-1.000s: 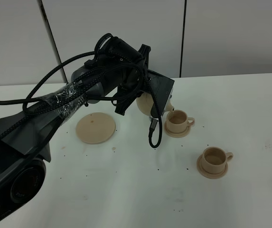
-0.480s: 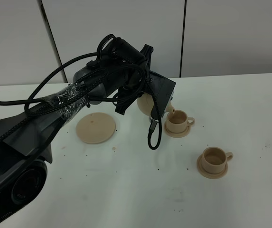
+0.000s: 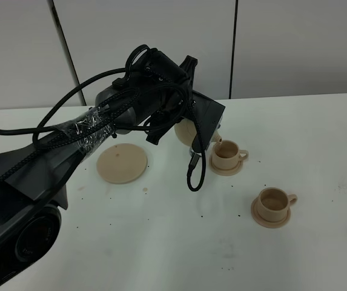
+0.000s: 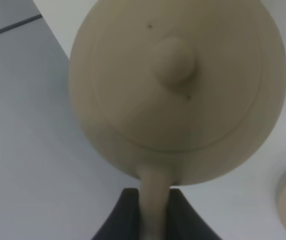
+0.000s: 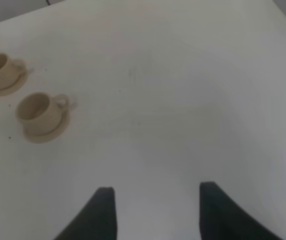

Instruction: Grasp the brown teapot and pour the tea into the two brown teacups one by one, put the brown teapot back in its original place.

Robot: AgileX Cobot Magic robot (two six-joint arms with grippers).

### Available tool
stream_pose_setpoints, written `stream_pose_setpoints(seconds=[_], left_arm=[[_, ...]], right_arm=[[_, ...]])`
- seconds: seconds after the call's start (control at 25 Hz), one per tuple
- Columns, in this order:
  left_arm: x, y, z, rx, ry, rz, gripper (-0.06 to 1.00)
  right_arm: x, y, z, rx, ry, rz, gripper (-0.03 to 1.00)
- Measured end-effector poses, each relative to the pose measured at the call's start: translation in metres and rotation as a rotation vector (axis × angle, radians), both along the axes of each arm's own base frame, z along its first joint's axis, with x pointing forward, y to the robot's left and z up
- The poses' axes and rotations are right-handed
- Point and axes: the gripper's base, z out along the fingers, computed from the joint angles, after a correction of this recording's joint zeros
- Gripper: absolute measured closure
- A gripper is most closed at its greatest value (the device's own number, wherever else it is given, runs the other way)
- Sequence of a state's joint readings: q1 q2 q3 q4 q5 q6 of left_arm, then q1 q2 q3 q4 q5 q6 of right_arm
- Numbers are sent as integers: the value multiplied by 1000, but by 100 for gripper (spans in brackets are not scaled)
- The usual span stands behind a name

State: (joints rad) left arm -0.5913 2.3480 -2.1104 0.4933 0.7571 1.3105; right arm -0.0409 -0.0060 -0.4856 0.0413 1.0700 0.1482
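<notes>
**Beige pot tipping at the farther cup**

Beige-tan and squat, the brown teapot is hanging above the worktop in the grip of the left claw; in the wrist view the dark jaws are pinching the loop handle from both sides, with the lid knob facing the camera; the black wrist housing is hiding most of the pot from the high camera. The spout is reaching just over the rim of the farther teacup; whether tea is actually running is too small to tell. The nearer teacup is standing well apart from the pot, toward the front; the wide saucer is lying bare on the other side of the arm. The right claw is hanging over bare worktop with its jaws wide, holding nothing.

Judging by this, the first pour is under way, with the second cup and the return both to come. The next move is calling for levelling the pot, carrying it across to the nearer teacup and tipping again with the spout inside the rim; the hold on the thin handle is looking prone to swinging, so a slow wrist roll seems wise.
</notes>
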Motion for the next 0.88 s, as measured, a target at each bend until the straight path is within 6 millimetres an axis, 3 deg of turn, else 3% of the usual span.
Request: stream_pose_setpoints(seconds=[0.88], left_arm=[[-6,-13,1,34,-37,-49,77]], right_arm=[[0,0,0,-1,0,0,59]])
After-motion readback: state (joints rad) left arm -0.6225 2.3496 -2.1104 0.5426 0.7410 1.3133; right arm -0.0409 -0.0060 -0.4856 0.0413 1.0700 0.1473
